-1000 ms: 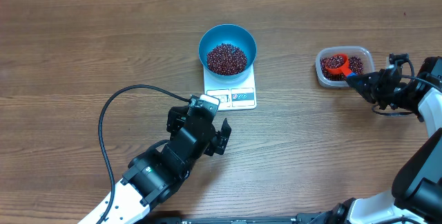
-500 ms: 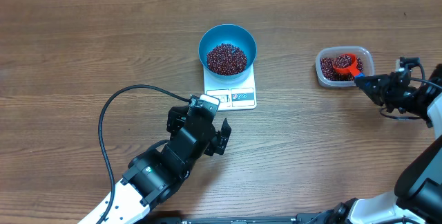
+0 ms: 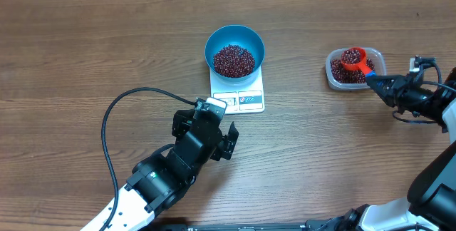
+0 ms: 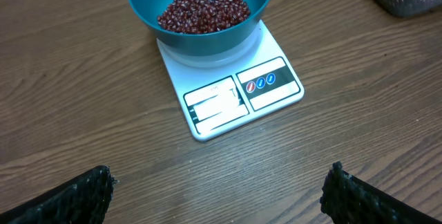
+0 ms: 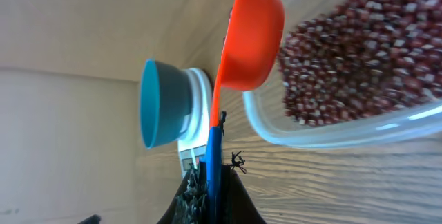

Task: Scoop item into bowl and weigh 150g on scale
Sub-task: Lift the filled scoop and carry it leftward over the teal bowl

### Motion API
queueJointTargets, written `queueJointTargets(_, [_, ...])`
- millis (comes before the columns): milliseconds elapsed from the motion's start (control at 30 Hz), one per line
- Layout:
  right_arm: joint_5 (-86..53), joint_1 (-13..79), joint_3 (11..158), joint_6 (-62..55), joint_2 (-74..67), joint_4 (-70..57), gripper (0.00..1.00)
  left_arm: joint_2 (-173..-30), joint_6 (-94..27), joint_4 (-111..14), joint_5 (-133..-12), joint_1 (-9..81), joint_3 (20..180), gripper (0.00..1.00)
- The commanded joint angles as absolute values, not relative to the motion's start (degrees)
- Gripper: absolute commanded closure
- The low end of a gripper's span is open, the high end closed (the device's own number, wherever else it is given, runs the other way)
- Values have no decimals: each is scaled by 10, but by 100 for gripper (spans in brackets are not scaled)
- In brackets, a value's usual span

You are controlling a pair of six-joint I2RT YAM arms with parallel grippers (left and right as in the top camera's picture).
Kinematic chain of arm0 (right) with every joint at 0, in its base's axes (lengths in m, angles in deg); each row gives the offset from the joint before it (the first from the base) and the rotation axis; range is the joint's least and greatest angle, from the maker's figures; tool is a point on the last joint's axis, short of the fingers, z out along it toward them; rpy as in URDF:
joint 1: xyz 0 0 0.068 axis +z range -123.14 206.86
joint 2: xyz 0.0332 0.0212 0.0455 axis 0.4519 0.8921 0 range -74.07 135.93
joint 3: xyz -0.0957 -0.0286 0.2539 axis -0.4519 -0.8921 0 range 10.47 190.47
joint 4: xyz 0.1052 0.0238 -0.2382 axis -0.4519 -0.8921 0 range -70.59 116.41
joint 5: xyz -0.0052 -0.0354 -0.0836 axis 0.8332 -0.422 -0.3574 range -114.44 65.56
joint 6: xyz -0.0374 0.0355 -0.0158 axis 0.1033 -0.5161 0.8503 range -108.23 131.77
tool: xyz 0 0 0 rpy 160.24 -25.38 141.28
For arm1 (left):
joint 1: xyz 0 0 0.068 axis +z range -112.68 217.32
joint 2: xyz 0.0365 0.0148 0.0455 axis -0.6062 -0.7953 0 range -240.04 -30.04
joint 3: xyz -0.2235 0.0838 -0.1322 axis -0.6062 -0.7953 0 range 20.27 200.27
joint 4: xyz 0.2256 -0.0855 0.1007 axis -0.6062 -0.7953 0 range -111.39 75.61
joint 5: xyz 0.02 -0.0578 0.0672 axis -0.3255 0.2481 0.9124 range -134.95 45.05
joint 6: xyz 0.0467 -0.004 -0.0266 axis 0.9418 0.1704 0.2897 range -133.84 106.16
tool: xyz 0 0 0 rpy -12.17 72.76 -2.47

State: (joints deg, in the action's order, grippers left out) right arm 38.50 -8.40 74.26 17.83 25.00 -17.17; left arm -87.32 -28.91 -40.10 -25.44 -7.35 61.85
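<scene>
Filling is partly done: beans (image 3: 234, 60) in bowl (image 3: 209, 48) on scale (image 3: 239, 101); a seemingly loaded scoop (image 3: 352, 58) is pinched by right jaws, left jaws spread.

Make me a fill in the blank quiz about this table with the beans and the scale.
The bowl stands on the ____. The right gripper holds the scoop above the clear ____. The left gripper is empty and ____.
Missing words: scale, tub, open.
</scene>
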Motion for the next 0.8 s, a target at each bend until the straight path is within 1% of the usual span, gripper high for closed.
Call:
queueJointTargets(0, [444,-85,742,198,254,-171,96,-870,-297,-401,-255,-77,615,1])
queueJointTargets(167, [471,-79,742,198,254,-170,96,-870,-297,-401,-255,-77,615,0])
queueJointTargets(333, [473,-53,742,198,254,-169,96,-870,-297,-401,-255,-77,615,0])
queueJointTargets(767, [496,77,742,191,254,-122,96,-870,-297,-401,-255,-77,615,0])
